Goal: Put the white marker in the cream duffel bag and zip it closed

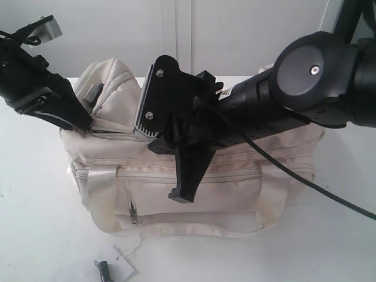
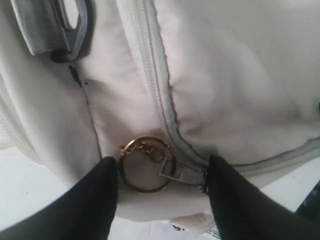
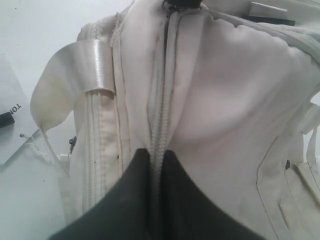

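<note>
Right hand [image 3: 155, 157]: fingers closed, pinching the raised zip seam along the top of the cream duffel bag [image 1: 235, 188]. The forearm reaches in from the right across the middle and the wrist is pitched steeply down. Left hand [image 2: 161, 167]: fingers spread, open, straddling the metal zip pull [image 2: 181, 174] and the brass key ring [image 2: 145, 190] chained to it. Both lie between the pads, and neither can be seen to be clamped. This arm slants down from the upper left onto the bag's left end. The zip reads as closed along the seam under the right hand; the flap at the left end bulges upward. One shiny strap handle [image 3: 95, 65] loops free at the side. The bag stands on the white bench [image 1: 329, 247], with a printed paper tag [image 1: 126, 264] lying before it and a small dark object [image 1: 104, 271] on the tag, too cropped to identify. The white marker cannot be identified in any view and is judged most likely to be inside the bag. Handling, as judged: the fabric is soft and limp and will buckle ahead of the slider unless held taut, so the seam pinch serves as an anchor. The stiff, smooth pull or its ring is the place to grip. A marker would be light, rigid and prone to roll, so it is best taken across the barrel.
</note>
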